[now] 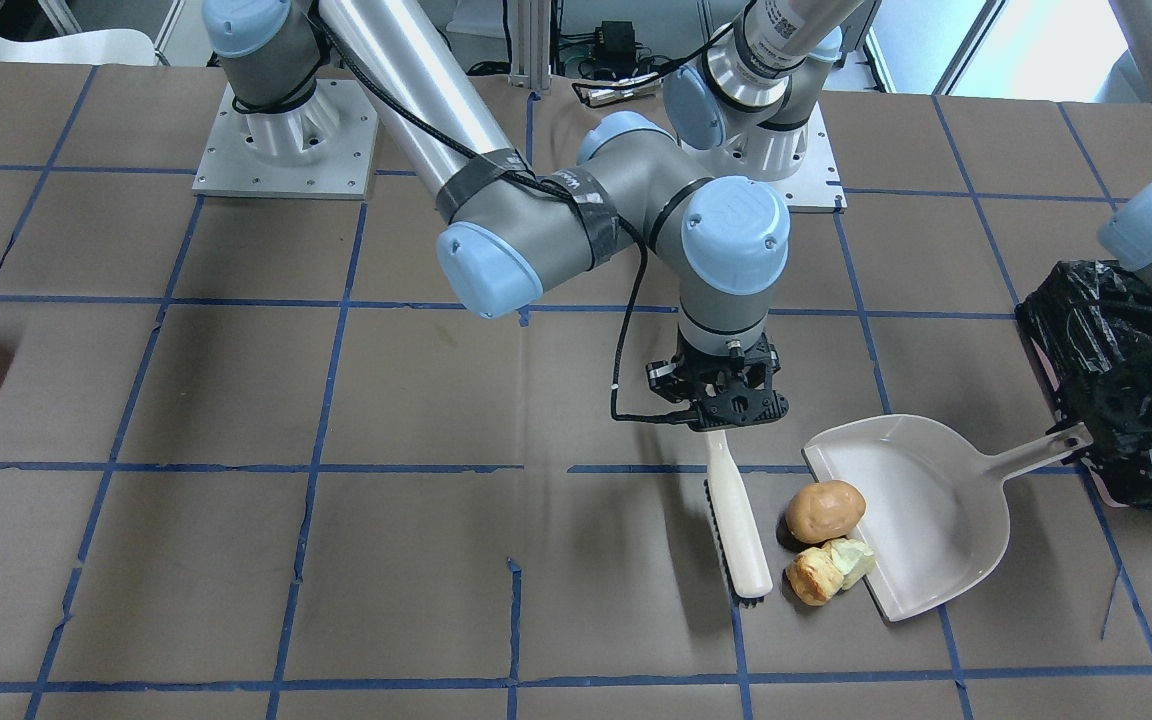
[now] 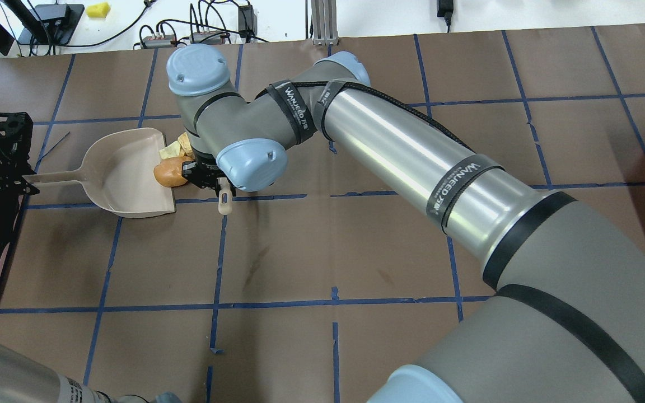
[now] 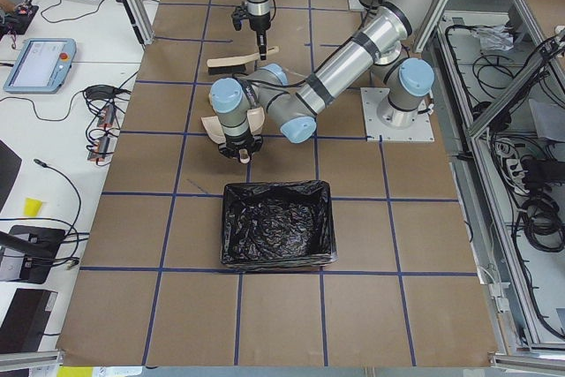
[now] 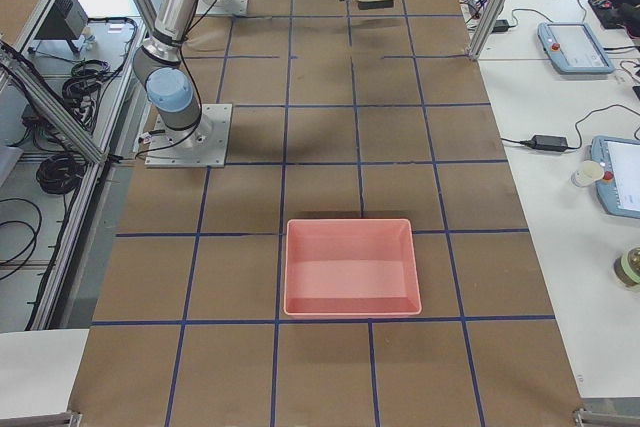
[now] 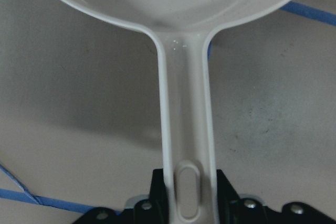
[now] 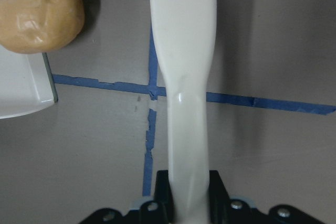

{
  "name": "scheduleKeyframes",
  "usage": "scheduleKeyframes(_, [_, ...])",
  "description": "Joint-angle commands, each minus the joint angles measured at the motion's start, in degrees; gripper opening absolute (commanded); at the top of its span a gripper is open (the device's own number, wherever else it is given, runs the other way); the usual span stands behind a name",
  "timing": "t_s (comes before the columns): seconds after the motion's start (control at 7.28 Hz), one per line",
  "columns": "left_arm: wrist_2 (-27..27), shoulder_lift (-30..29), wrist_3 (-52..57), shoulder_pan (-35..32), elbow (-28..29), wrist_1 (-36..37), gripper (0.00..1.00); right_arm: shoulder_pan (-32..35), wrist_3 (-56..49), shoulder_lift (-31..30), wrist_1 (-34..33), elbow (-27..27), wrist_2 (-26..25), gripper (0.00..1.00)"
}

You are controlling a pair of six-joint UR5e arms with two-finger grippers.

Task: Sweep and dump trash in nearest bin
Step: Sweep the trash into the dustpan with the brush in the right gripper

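Observation:
A beige dustpan (image 1: 936, 530) lies flat on the table with its mouth toward the brush. My left gripper (image 5: 186, 205) is shut on the end of its handle (image 5: 185, 124), right beside the black-bagged bin (image 1: 1106, 390). My right gripper (image 1: 728, 412) is shut on the handle of a cream brush (image 1: 739, 520), whose bristles hover just above the table. The tan-orange ball (image 1: 825, 510) sits on the pan's lip. The golden-brown chunk (image 1: 808, 578) and the yellow-green piece (image 1: 851, 560) lie together at the lip, between brush and pan. The ball also shows in the right wrist view (image 6: 39, 17).
The table is brown paper with a grid of blue tape. A second, unlined pink bin (image 4: 350, 267) stands far off on my right side. My right arm's long forearm (image 2: 412, 151) reaches across the middle of the table.

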Motion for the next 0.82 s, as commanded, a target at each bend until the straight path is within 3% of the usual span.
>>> scheduleKeyframes(0.0, [0.1,0.0,-0.1,0.0,0.0,0.0,0.0,2.6,2.9,6.2,-0.2,-7.3,-0.4,0.11])
scheduleKeyframes(0.69, [0.1,0.0,-0.5,0.0,-0.1,0.0,0.0,5.3,5.5,8.2,-0.8,-8.4,0.1,0.11])
